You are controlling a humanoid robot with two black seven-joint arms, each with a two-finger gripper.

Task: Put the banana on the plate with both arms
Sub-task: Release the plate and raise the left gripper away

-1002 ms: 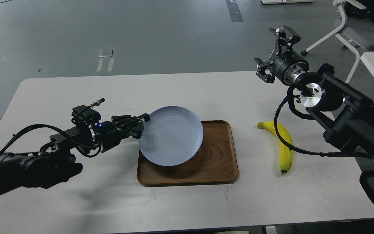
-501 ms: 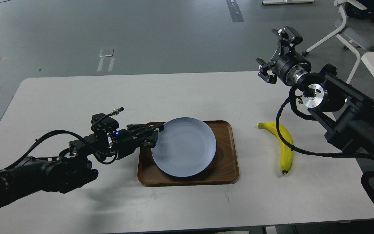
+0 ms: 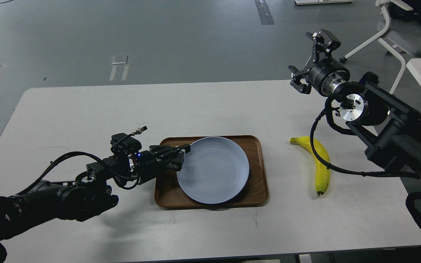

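A black cable [image 3: 323,160] is crossing the banana [image 3: 318,164], covering a strip of its middle. The plate [image 3: 214,170] is hiding much of the wooden tray [image 3: 258,190] — and its own left rim is sitting behind the left gripper [image 3: 182,156], whose dark fingers are blurring together. The office chair [image 3: 404,33] is running off the top-right edge.

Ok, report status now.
Left gripper shut on plate, over tray. Right gripper open, raised. Banana on table, cable across it.

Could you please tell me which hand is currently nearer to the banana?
Right. The right hand hovers open above and behind the banana; the left hand grips the plate across the tray.
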